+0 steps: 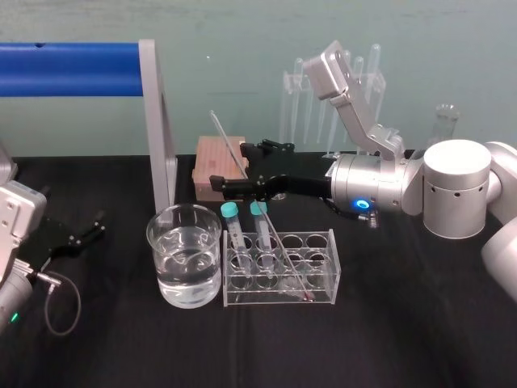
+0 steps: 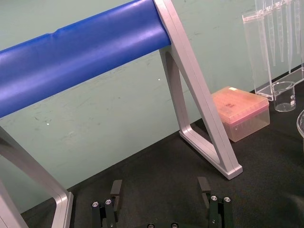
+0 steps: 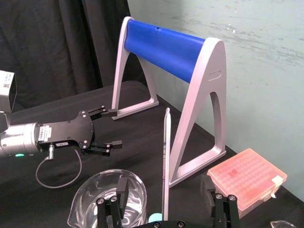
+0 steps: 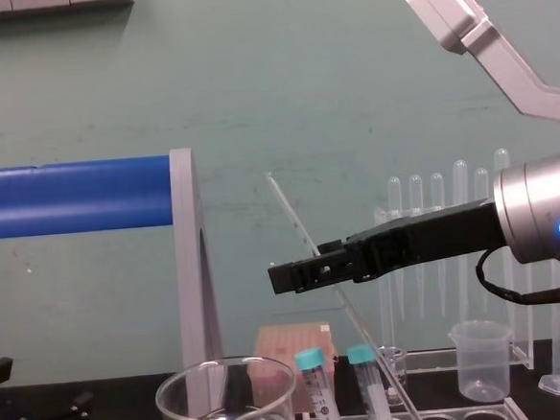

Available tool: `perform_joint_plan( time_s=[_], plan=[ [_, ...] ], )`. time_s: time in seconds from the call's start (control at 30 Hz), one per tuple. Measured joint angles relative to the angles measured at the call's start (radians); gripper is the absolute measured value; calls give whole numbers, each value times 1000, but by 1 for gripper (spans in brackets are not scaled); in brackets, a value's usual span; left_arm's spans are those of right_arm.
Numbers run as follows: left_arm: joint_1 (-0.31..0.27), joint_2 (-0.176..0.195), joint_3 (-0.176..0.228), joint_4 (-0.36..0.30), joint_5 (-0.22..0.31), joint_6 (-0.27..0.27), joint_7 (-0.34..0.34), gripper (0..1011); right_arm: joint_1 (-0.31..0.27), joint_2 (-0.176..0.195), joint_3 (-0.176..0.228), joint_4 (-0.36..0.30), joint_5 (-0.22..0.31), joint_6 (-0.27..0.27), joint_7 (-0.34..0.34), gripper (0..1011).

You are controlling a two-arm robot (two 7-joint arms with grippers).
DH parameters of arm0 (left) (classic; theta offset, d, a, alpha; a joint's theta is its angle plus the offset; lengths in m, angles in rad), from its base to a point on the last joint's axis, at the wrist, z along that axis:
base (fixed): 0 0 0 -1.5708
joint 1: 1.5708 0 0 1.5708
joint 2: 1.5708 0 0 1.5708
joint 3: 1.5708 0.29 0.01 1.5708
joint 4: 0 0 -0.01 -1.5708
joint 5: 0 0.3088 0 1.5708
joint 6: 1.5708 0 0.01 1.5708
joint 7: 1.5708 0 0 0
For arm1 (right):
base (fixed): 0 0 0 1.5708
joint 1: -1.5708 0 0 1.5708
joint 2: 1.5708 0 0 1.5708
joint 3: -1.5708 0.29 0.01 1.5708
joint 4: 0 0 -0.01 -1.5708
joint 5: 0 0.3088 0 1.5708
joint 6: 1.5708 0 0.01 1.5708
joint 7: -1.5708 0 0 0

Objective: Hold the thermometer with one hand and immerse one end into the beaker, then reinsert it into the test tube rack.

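round glass beaker beside clear rack; right tool gapes around slim tilted thermometer, left tool splayed.

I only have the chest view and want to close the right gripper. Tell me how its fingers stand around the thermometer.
Observer: The right gripper is open; the thermometer stands between its fingers, touching neither.
Operator: Give me its lower end.
Observer: Its red tip sits low inside the test tube rack.
Operator: Report the left arm.
Observer: The left gripper is parked open at the left of the table, apart from the beaker.
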Motion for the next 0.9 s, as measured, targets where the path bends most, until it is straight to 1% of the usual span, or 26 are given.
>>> perform_joint_plan(
  time_s=[0.07,0.13,0.23,0.3,0.37,0.4,0.47,0.5,0.57,0.6,0.63,0.67,0.7,0.73,0.77,0.8,0.9],
  plan=[
    [0,0,0,0,0,0,0,1008,0,0,0,0,0,0,0,956],
    [0,0,0,0,0,0,0,1008,0,0,1,0,0,0,0,887],
    [0,0,0,0,0,0,0,1008,0,-1,1,1,0,0,0,839],
    [0,0,0,0,0,0,0,1008,0,-1,1,1,0,0,0,764],
    [0,0,0,0,0,0,0,1008,-1,-1,1,1,0,0,0,735],
    [0,0,0,0,0,0,0,1008,-1,-1,1,1,0,0,0,670],
    [0,0,0,0,0,0,0,1008,-1,-1,1,1,0,0,0,628],
    [0,0,0,0,0,0,0,1008,-1,-1,2,1,0,0,0,568],
    [0,0,0,0,0,0,0,1008,-1,-1,2,1,0,0,0,536],
    [0,0,0,0,0,0,0,1008,-1,-1,2,1,0,0,0,466],
    [0,0,0,0,0,0,0,1008,-1,-1,2,1,0,0,0,448],
    [0,0,0,0,0,0,0,1008,-1,-1,2,1,0,0,0,405],
    [0,0,0,0,0,0,0,1008,-1,-1,2,1,0,0,0,405],
    [0,0,0,0,0,0,0,1008,-1,-1,2,1,0,-1,0,343],
    [0,0,0,0,0,0,0,1008,-1,-1,2,1,0,-1,0,330],
    [0,0,0,0,0,0,0,1008,-1,-1,2,1,0,-1,0,279],
    [0,0,0,0,0,0,0,1008,-1,-1,2,1,0,-1,0,201]
  ],
)
